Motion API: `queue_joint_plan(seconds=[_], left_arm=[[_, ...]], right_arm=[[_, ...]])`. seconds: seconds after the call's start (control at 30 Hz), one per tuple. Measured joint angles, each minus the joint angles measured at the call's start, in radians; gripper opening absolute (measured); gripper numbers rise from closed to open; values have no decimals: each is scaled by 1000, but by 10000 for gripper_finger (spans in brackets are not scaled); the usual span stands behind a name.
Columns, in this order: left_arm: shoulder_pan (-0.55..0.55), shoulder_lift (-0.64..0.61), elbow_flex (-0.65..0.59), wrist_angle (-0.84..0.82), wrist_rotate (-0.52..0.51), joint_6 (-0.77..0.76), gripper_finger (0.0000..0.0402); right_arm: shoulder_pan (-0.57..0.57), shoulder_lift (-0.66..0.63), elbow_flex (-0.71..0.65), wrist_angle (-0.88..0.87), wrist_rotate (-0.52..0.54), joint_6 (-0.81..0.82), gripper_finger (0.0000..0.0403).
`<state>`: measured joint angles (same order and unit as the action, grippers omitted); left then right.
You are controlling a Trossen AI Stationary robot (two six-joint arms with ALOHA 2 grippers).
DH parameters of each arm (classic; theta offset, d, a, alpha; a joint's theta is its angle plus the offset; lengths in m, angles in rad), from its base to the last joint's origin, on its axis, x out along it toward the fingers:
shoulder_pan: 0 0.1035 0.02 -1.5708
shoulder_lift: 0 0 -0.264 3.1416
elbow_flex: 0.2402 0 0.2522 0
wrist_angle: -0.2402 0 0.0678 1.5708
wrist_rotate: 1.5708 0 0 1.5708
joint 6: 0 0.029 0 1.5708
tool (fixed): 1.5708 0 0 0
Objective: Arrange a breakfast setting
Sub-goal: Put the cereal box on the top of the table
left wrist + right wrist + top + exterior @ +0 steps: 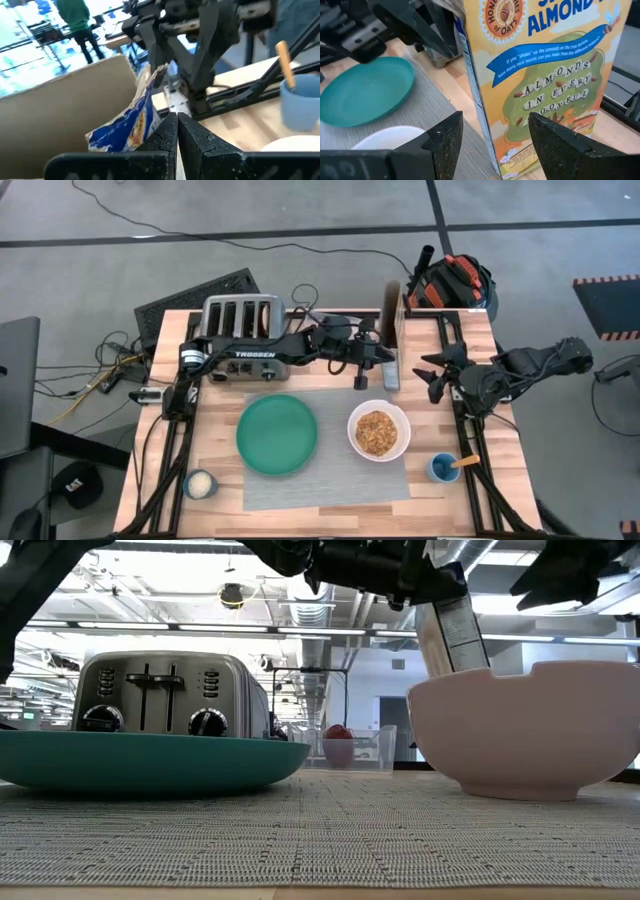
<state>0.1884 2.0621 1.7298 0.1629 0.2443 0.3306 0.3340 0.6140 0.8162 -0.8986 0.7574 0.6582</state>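
Left wrist view: left gripper (176, 131) fingers pressed together, at the torn cardboard top of the cereal box (540, 75), which stands upright on the desk (480, 450) just behind the white bowl (379, 431). Right gripper (495, 135) fingers apart, empty, facing the box front. Bowl holds cereal, sits beside teal plate (277, 434) on grey placemat (330, 480). Toaster (243, 330) behind.

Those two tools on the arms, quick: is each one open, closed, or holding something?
Left tool: closed, at the open top of the cereal box; a grip cannot be told.
Right tool: open, empty, facing the box.
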Motion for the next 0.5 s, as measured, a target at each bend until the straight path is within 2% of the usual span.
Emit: queue_joint_plan(seconds=[0.33,0.5], left_arm=[[1,0,0,108,90,3,0],[1,0,0,99,91,23,0]], right_arm=[[-2,0,0,8,0,-16,255],[-2,0,0,144,11,-143,255]])
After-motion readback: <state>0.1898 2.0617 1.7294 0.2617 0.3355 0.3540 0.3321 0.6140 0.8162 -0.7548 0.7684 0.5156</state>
